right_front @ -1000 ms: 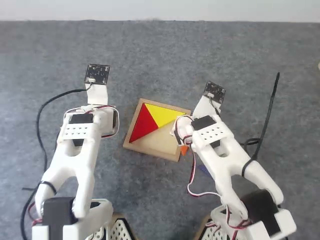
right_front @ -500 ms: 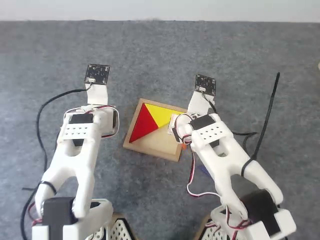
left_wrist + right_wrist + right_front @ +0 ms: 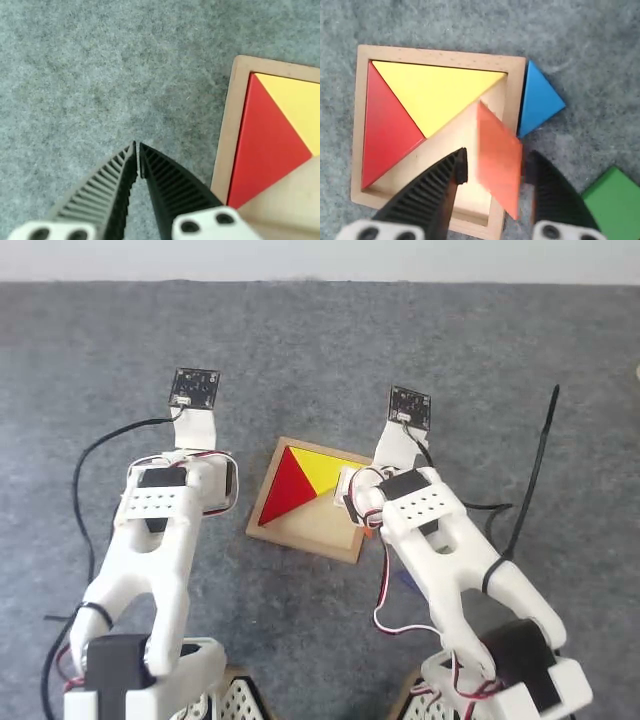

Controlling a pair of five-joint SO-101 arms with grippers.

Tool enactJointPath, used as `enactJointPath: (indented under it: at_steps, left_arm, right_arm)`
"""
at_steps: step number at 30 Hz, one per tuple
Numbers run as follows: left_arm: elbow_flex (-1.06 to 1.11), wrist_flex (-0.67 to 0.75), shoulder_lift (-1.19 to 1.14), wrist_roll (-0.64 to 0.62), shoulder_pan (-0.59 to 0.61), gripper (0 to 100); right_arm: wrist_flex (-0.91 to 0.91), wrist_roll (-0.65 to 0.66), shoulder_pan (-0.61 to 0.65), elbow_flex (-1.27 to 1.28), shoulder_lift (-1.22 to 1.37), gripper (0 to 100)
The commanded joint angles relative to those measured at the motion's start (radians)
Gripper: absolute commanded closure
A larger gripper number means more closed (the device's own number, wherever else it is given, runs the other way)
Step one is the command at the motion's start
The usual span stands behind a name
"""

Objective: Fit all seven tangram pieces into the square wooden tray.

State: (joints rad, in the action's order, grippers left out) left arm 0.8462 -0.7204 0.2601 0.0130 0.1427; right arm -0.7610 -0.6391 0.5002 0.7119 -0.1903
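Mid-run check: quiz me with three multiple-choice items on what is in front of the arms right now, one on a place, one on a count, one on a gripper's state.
1. Where is the blue triangle relative to the tray?
A) seated inside it
B) outside it, on the mat beside its wall
C) stacked on another piece

2. How many pieces lie flat inside the tray?
A) two
B) four
C) seven

3. What state is the left gripper in?
A) wide open
B) shut on a piece
C) shut, empty

Answers:
1 B: the right wrist view shows it on the mat next to the tray's wall.
2 A: the red triangle and the yellow triangle are the seated ones.
3 C: its fingers meet above bare mat.
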Motion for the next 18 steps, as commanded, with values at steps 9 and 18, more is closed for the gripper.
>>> enactJointPath:
  at_steps: [9, 18]
  left_arm:
    - [-0.008, 0.021, 0.040, 0.008, 0.006, 98]
    - [-0.008, 0.020, 0.040, 0.008, 0.006, 98]
  right_arm:
    - [0.010, 0.017, -0.024, -0.023, -0.016, 67.8]
    - [-0.085, 0.014, 0.013, 0.000, -0.186, 67.8]
